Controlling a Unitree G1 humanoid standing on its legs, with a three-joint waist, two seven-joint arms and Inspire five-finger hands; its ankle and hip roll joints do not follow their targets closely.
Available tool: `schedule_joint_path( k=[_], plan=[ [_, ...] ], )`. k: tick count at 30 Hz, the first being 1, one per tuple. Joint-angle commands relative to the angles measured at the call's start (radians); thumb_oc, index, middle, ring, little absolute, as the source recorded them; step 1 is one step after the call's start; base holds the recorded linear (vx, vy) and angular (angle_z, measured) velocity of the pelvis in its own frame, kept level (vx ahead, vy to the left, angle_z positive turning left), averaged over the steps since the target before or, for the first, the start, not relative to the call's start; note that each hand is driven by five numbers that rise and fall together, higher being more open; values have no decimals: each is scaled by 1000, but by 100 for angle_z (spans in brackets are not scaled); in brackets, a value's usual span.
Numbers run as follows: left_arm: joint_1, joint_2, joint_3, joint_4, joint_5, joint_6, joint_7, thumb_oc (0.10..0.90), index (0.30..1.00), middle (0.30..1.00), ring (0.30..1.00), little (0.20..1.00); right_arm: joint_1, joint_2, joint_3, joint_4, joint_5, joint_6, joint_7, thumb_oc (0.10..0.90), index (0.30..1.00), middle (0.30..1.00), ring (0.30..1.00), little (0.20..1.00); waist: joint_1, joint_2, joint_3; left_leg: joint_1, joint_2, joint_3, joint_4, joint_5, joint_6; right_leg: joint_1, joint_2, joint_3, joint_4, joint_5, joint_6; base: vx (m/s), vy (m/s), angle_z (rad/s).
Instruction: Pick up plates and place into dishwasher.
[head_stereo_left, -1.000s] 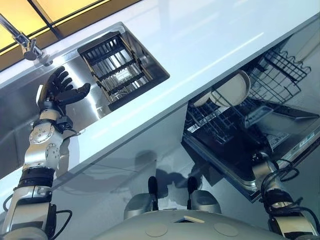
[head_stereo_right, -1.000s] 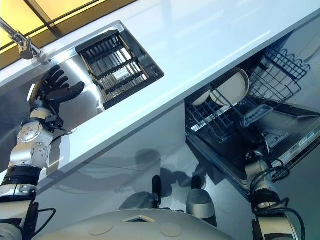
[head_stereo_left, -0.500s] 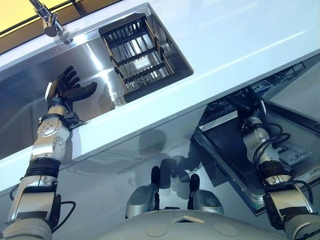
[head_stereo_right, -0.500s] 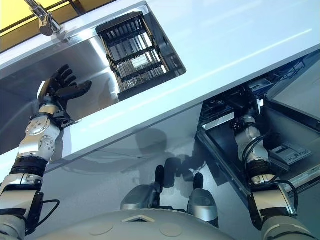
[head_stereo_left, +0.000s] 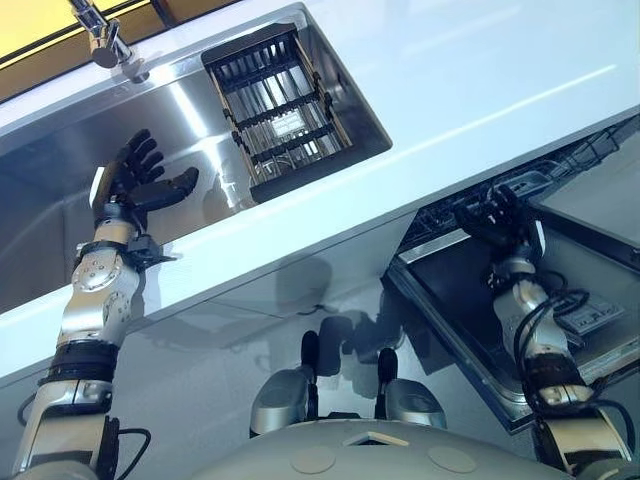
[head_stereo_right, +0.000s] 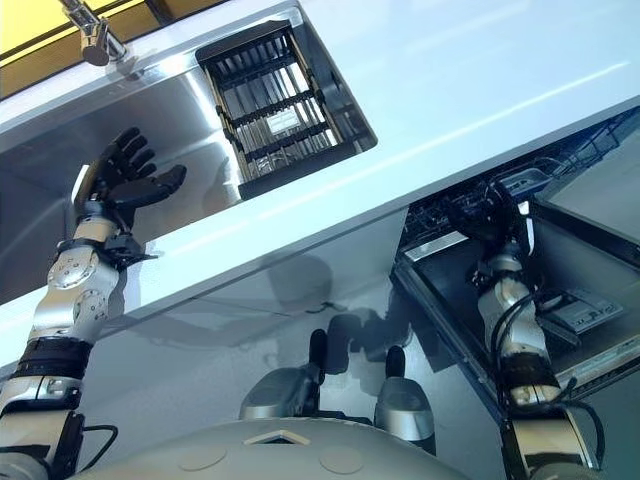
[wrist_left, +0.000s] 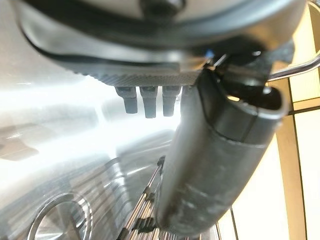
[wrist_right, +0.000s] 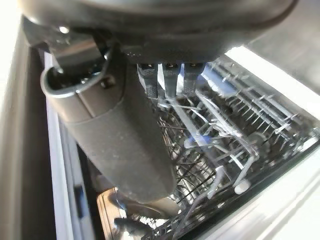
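Warm yellow panelling (head_stereo_left: 30, 20) backs a long white counter (head_stereo_left: 450, 60). Set into the counter is the stainless steel sink (head_stereo_left: 190, 110), taken here as the landmark.

Left eye view: a black slatted drainer basket (head_stereo_left: 285, 110) fills the sink's right end and a chrome tap (head_stereo_left: 100, 35) stands at its far rim. The left hand (head_stereo_left: 140, 185) hovers over the sink's bare steel with its fingers spread wide, holding nothing. Right of the sink and lower down, the open dishwasher's dark door (head_stereo_left: 450, 300) lies flat. The right hand (head_stereo_left: 497, 220) has risen from beside that door to the front of the wire dish rack (head_stereo_left: 590, 152). The rack has been pushed in as well, so the pale plates that stood in that rack a second ago are probably now behind the counter's edge.

Right eye view: the layout is the same, with the right hand's fingers loosely splayed at the rack.

Left wrist view: straight fingers (wrist_left: 145, 102) point over shining sink steel and a round drain ring (wrist_left: 60, 220).

Right wrist view: the fingers (wrist_right: 167, 80) are extended and empty, close before the rack's tines. I cannot tell whether they touch.

With both hands empty, I judge that no plate is in transit. The raised right hand looks set to adjust the rack or to withdraw from it.
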Motion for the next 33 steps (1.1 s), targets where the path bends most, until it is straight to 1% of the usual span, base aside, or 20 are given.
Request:
schedule_joint_path(
  k=[1, 5, 8, 13, 14, 15, 16, 18, 20, 21, 24, 26, 27, 29, 31, 32, 33],
  plan=[
    [-29, 52, 106, -19, 19, -112, 24, 800, 900, 900, 900, 900, 9, -44, -118, -128, -27, -129, -14, 800, 900, 900, 900, 900, -62, -32, -125, 36, -73, 65, 15, -130, 53, -74, 65, 23, 133, -108, 7, -65, 14, -17],
    [-60, 76, 125, 37, -8, -111, 25, 800, 900, 900, 900, 900, 54, -67, -195, -84, -20, -133, -20, 800, 900, 900, 900, 900, -100, -38, -130, 43, -73, 95, 10, -137, 52, -78, 63, 30, 129, -101, 19, -53, 1, -30],
    [-80, 90, 123, 64, -12, -110, 21, 800, 900, 900, 900, 900, 61, -84, -222, -54, -16, -157, -43, 800, 900, 900, 900, 900, -111, -39, -133, 45, -74, 105, 10, -142, 52, -79, 63, 37, 125, -97, 24, -36, -14, -22],
    [-114, 106, 99, 116, -29, -122, 11, 800, 900, 900, 900, 900, 53, -109, -259, 29, -31, -207, -129, 800, 900, 900, 900, 900, -122, -35, -139, 48, -74, 123, 9, -146, 49, -76, 64, 42, 116, -89, 33, -17, -17, -23],
    [-121, 109, 90, 112, -30, -115, 16, 800, 900, 900, 900, 900, 51, -112, -260, 36, -55, -206, -180, 800, 900, 900, 900, 900, -123, -33, -140, 49, -74, 122, 9, -146, 49, -76, 64, 43, 114, -87, 33, -2, -13, -17],
    [-122, 109, 88, 111, -31, -113, 18, 800, 900, 900, 900, 900, 49, -112, -261, 38, -62, -201, -195, 800, 900, 900, 900, 900, -122, -33, -140, 48, -74, 122, 9, -146, 49, -75, 64, 44, 113, -87, 34, 2, -25, -14],
    [-128, 110, 78, 114, -27, -114, 20, 800, 900, 900, 900, 900, 46, -115, -263, 69, -88, -211, -277, 800, 900, 900, 900, 900, -122, -32, -142, 48, -74, 124, 9, -146, 49, -74, 64, 44, 110, -84, 35, 2, -30, -12],
    [-131, 112, 68, 107, -22, -112, 29, 800, 900, 900, 900, 900, 46, -117, -277, 105, -127, -202, -378, 800, 900, 900, 900, 900, -120, -29, -144, 46, -74, 124, 9, -146, 49, -75, 65, 47, 108, -83, 36, 3, -34, -7],
    [-132, 115, 61, 100, -22, -109, 39, 800, 900, 900, 900, 900, 48, -116, -285, 136, -148, -212, -432, 800, 900, 900, 900, 900, -118, -27, -143, 45, -74, 123, 9, -146, 50, -76, 66, 46, 109, -82, 36, 8, -21, 0],
    [-135, 119, 54, 95, -21, -107, 48, 800, 900, 900, 900, 900, 50, -112, -292, 171, -138, -199, -463, 800, 900, 900, 900, 900, -116, -23, -142, 44, -73, 122, 9, -145, 50, -77, 66, 43, 111, -82, 37, 23, -55, -1],
    [-144, 126, 44, 80, -27, -102, 67, 800, 900, 900, 900, 900, 47, -97, -288, 251, -78, -194, -437, 800, 900, 900, 900, 900, -108, -15, -135, 40, -73, 113, 11, -142, 50, -78, 62, 39, 120, -87, 34, 30, -60, -1],
    [-149, 133, 47, 71, -38, -99, 67, 800, 900, 900, 900, 900, 41, -90, -282, 289, -46, -203, -426, 800, 900, 900, 900, 900, -102, -10, -132, 38, -72, 107, 11, -140, 50, -80, 61, 36, 127, -91, 31, 34, -67, 0],
    [-151, 134, 46, 65, -36, -102, 68, 800, 900, 900, 900, 900, 36, -80, -273, 303, 11, -198, -399, 800, 900, 900, 900, 900, -97, -6, -128, 35, -70, 102, 13, -137, 48, -83, 61, 34, 134, -93, 29, 32, -62, 0],
    [-150, 137, 48, 64, -40, -109, 64, 800, 900, 900, 900, 900, 31, -74, -269, 325, 71, -196, -363, 800, 900, 900, 900, 900, -92, -3, -124, 31, -69, 96, 16, -135, 47, -87, 60, 31, 144, -98, 26, 44, -68, 2],
    [-154, 140, 50, 68, -43, -118, 60, 800, 900, 900, 900, 900, 19, -55, -257, 351, 237, -191, -242, 800, 900, 900, 900, 900, -84, 5, -115, 20, -67, 87, 28, -133, 45, -96, 57, 24, 164, -107, 20, 51, -79, 3],
    [-159, 142, 55, 73, -45, -120, 56, 800, 900, 900, 900, 900, 11, -47, -252, 362, 330, -171, -178, 800, 900, 900, 900, 900, -81, 9, -109, 12, -66, 83, 36, -133, 45, -104, 56, 23, 176, -113, 16, 22, -77, 5],
    [-170, 145, 61, 84, -50, -128, 52, 800, 900, 900, 900, 900, -3, -37, -243, 369, 462, -133, -87, 800, 900, 900, 900, 900, -76, 16, -96, -7, -64, 75, 52, -131, 41, -119, 53, 22, 199, -122, 10, -15, -71, 7]
  ],
)
